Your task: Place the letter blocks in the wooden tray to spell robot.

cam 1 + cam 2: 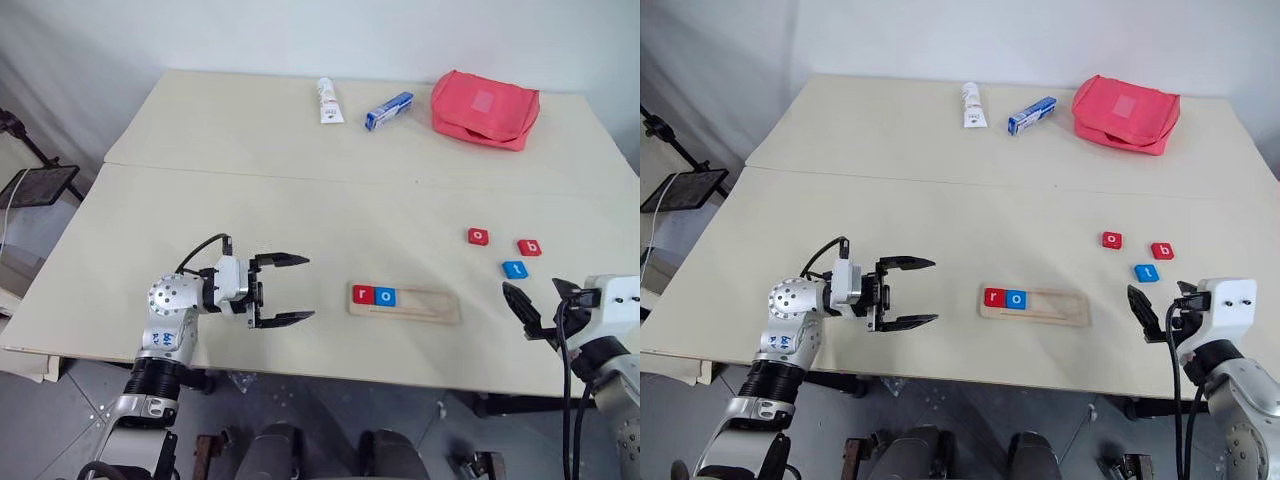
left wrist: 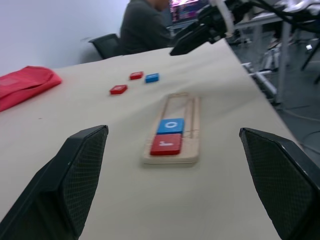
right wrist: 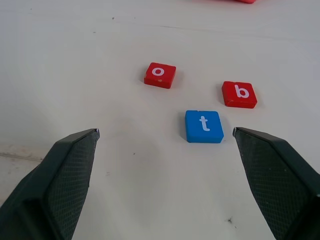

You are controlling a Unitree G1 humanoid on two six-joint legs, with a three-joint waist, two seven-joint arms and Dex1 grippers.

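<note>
The wooden tray point(image 1: 405, 303) lies near the table's front edge, with a red r block point(image 1: 362, 294) and a blue o block point(image 1: 385, 296) side by side at its left end. Three loose blocks lie on the table to the right: a red o point(image 3: 160, 75), a red b point(image 3: 239, 94) and a blue t point(image 3: 204, 126). My left gripper point(image 1: 287, 290) hovers open and empty left of the tray, pointing at it. Open and empty too, my right gripper point(image 1: 537, 306) sits just in front of the blue t.
At the table's far side lie a white tube point(image 1: 328, 100), a blue-and-white box point(image 1: 389, 110) and a red pouch point(image 1: 485, 108). A seam point(image 1: 300, 176) crosses the table. A person sits beyond the table's right end point(image 2: 145, 27).
</note>
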